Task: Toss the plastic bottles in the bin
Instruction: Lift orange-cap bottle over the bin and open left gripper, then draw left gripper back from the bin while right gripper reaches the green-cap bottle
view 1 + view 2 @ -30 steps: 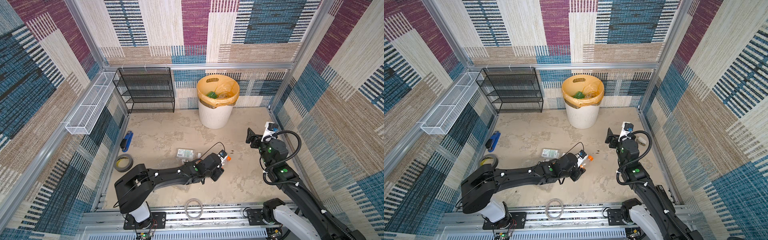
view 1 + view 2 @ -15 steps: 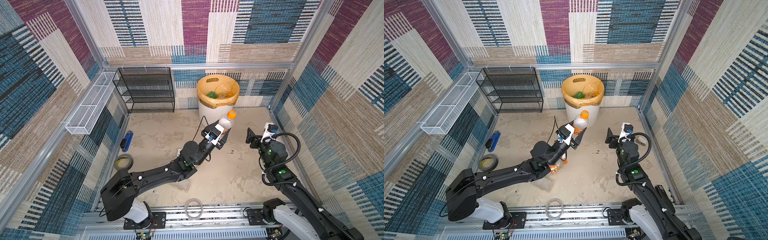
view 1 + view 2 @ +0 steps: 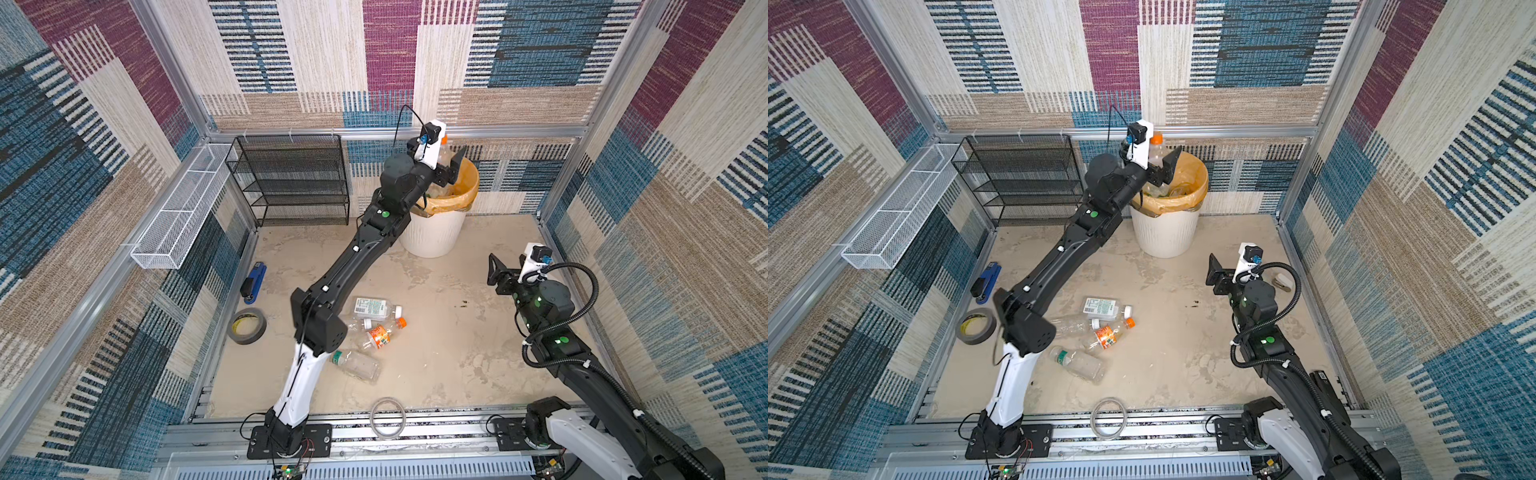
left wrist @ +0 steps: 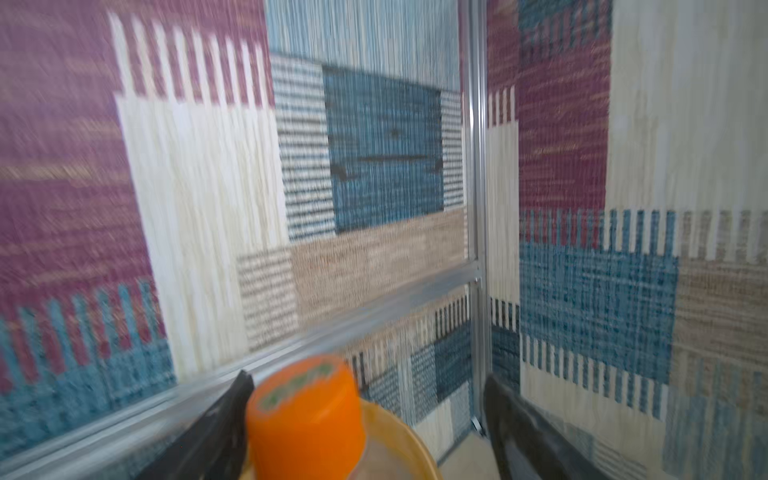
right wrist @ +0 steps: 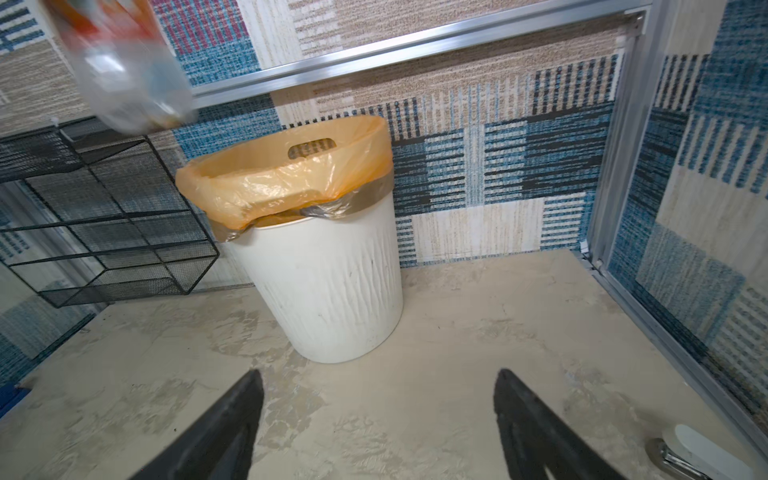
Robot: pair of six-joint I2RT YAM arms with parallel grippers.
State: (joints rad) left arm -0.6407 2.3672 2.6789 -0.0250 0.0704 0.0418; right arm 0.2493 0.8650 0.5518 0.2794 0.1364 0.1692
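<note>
Bottle (image 3: pixel 1156 154) over bin (image 3: pixel 1165 232), upper centre in both top views.
Left gripper (image 4: pixel 368 376) jaws spread wide around it; right gripper (image 5: pixel 379 371) spread too, holding nothing.

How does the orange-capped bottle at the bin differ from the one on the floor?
The bin bottle is cap-up; the floor bottle lies on its side. The bin bottle is up above the bin between the left gripper's spread fingers; the floor bottle rests among other bottles. Both: clear, orange caps.
</note>
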